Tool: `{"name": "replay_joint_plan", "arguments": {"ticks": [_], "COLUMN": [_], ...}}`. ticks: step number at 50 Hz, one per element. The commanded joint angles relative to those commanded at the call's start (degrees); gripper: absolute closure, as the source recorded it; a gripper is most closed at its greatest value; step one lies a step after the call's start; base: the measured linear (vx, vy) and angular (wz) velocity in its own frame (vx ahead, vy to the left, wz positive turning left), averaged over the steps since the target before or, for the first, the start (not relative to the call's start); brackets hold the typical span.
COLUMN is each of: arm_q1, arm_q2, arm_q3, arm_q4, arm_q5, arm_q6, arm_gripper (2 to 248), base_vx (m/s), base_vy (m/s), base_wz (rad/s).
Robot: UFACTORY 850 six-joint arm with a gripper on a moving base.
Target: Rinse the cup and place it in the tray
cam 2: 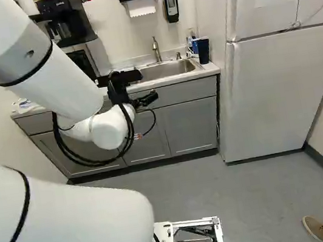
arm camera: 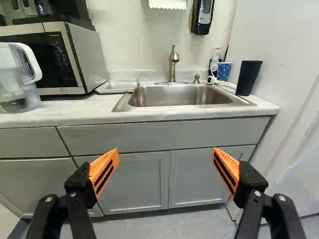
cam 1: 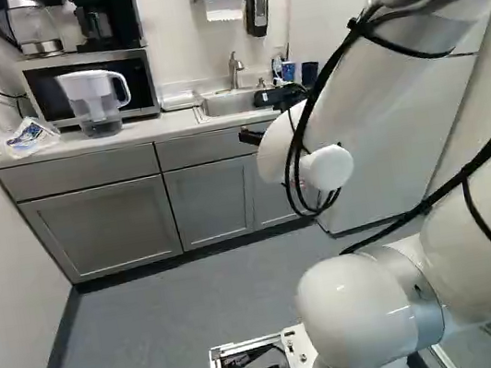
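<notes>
Tool (arm camera: 165, 150) wide and empty; dark tumbler (arm camera: 248, 78), likely the cup, upright on bench (arm camera: 75, 110) at sink's (arm camera: 174, 97) three o'clock, probably light, stiff plastic, slick once wet, best pinched mid-body.

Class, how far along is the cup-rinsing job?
Nothing looks done: the tall dark cup and white-dotted blue cup stand beside the steel sink, neither in the shallow pale tray. Nothing is in hand; the orange-padded black gripper is open. Left: grasping, rinsing, placing one.
</notes>
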Motion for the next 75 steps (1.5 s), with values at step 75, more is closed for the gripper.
{"name": "replay_joint_plan", "arguments": {"ticks": [75], "arm_q1": [0.0], "arm_q2": [-1.8], "arm_q3": [-11.4], "arm_q4": [0.0], "arm_q5": [-9.5], "arm_q6": [0.0], "arm_gripper": [3], "base_vx": [0.000], "base_vy": [0.000], "base_wz": [0.000]}}
